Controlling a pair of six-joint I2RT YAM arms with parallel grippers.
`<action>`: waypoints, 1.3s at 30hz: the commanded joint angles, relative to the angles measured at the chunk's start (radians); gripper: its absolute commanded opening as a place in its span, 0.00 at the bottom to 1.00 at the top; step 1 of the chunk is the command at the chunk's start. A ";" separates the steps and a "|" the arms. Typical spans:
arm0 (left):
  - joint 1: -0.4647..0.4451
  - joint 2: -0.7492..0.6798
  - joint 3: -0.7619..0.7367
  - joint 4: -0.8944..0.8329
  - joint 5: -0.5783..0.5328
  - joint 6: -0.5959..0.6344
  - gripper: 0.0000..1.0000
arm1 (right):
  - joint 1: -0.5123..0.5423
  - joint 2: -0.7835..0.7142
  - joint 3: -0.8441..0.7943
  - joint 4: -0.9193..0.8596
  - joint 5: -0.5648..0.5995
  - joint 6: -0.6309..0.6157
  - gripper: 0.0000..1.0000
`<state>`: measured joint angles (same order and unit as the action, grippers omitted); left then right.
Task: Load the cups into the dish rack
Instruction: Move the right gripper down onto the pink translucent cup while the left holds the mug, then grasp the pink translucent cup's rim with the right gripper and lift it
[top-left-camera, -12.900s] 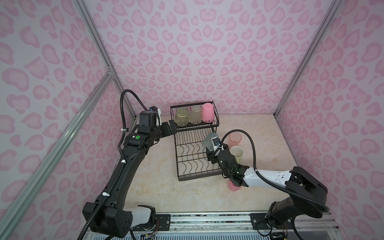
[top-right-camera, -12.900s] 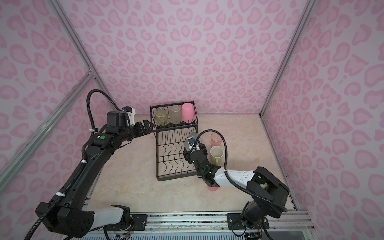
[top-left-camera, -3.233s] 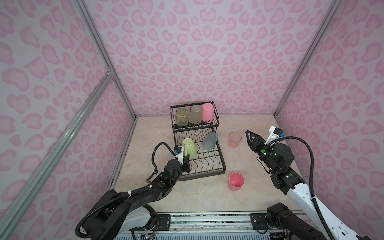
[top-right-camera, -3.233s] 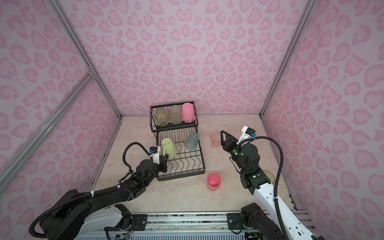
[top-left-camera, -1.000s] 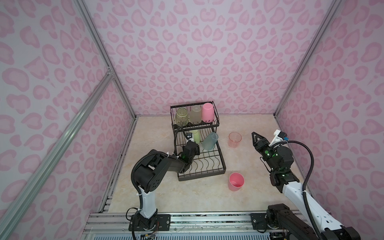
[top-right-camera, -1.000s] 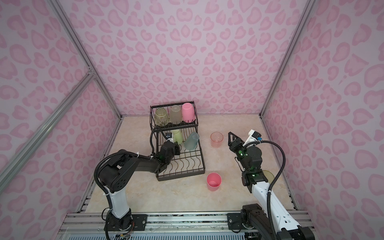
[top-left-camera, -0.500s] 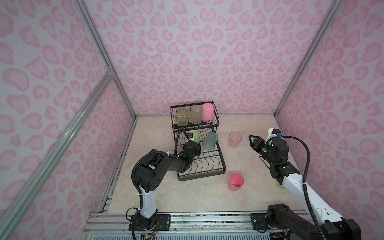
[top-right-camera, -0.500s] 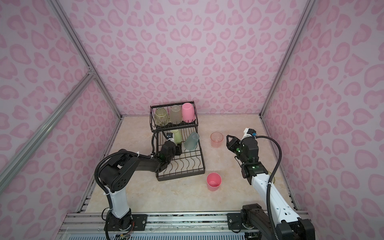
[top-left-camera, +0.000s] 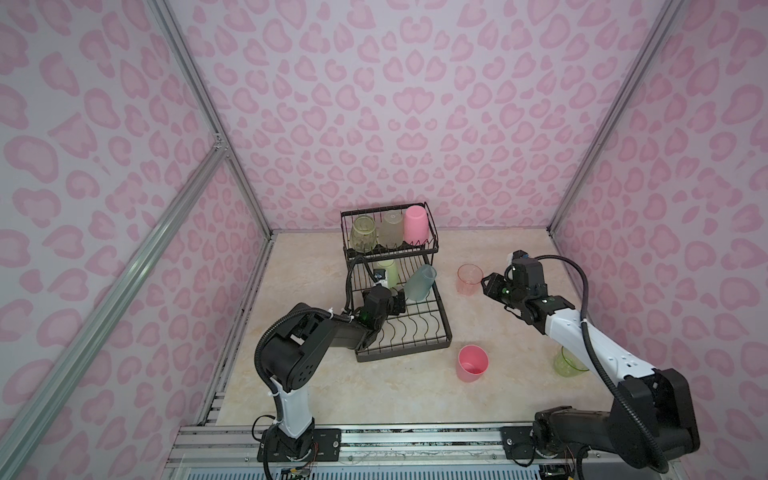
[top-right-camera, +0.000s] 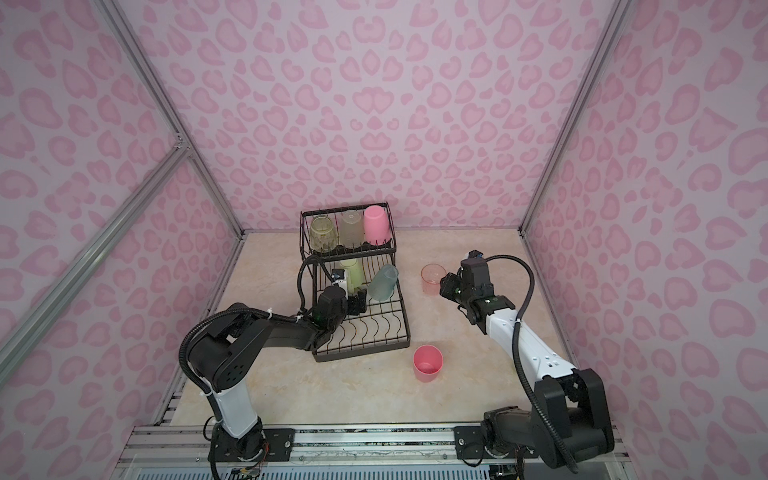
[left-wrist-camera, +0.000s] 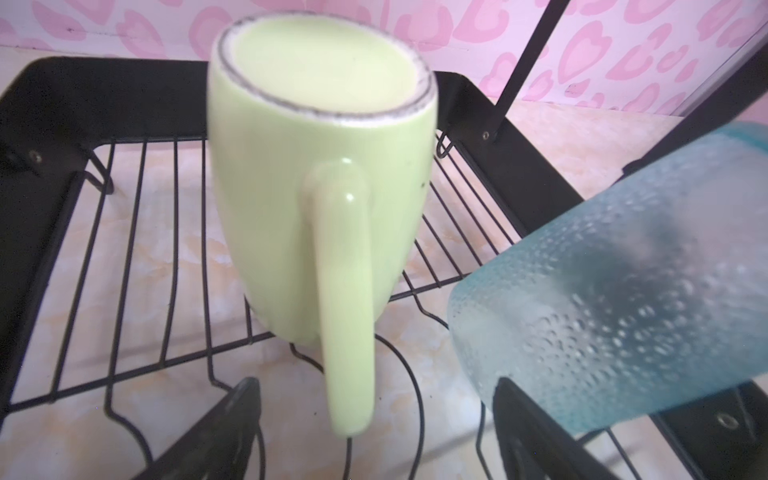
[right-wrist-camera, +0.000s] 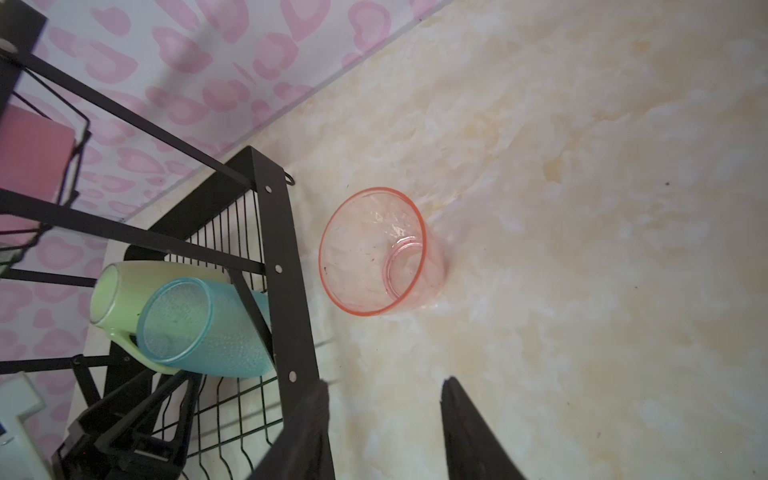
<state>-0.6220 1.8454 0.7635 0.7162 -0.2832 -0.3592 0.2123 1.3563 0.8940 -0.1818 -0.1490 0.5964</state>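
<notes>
Right claw (right-wrist-camera: 385, 382) arm (top-left-camera: 582, 332) half-hides a seemingly greenish cup (top-left-camera: 566, 369).

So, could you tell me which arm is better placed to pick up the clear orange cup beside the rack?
Right. The right claw is open and faces the cup, nothing between. The left claw is in the rack by the mug, farther off.

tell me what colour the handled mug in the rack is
The mug is pale green, clearest in the left wrist view.

Mug (top-left-camera: 388, 272) beside tumbler (top-left-camera: 419, 283) on rack (top-left-camera: 403, 354) lower tray; cup (top-left-camera: 469, 279) right of rack.
</notes>
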 joint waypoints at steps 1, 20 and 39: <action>-0.005 -0.021 0.000 0.039 0.022 0.030 0.91 | 0.007 0.065 0.050 -0.054 0.041 -0.022 0.44; -0.033 -0.106 -0.055 0.054 0.012 0.070 0.94 | 0.005 0.328 0.260 -0.137 0.055 0.015 0.38; -0.048 -0.164 -0.047 0.004 0.029 0.049 0.95 | -0.018 0.426 0.282 -0.087 0.036 0.033 0.10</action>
<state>-0.6697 1.6993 0.7113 0.7258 -0.2573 -0.2993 0.1947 1.7782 1.1801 -0.2871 -0.1101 0.6205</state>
